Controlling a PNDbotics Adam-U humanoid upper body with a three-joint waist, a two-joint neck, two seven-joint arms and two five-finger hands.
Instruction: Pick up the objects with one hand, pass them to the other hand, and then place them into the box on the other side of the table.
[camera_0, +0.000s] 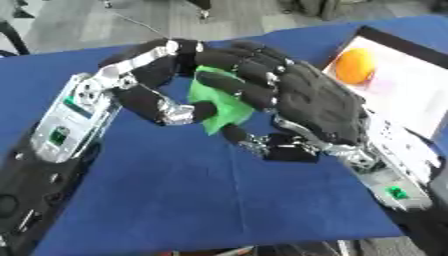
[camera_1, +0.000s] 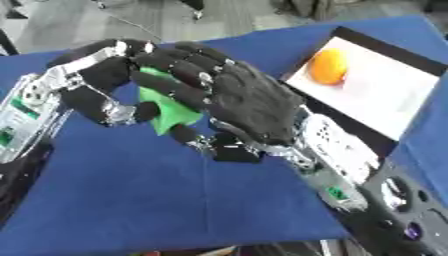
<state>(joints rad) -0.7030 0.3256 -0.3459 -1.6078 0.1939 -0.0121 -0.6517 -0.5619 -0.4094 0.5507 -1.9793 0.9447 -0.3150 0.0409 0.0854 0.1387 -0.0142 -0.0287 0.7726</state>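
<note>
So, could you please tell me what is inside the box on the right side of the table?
The box holds one orange round object at its far end, on a white floor. The right hand and its forearm cover the box's near left edge, so that part stays unseen.

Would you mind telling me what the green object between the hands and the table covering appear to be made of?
The green object, gripped by both the left hand and right hand, looks like matte plastic or foam: flat uniform colour, no shine; which one is unclear. The table covering looks like blue cloth: dull, with a faint crease line.
</note>
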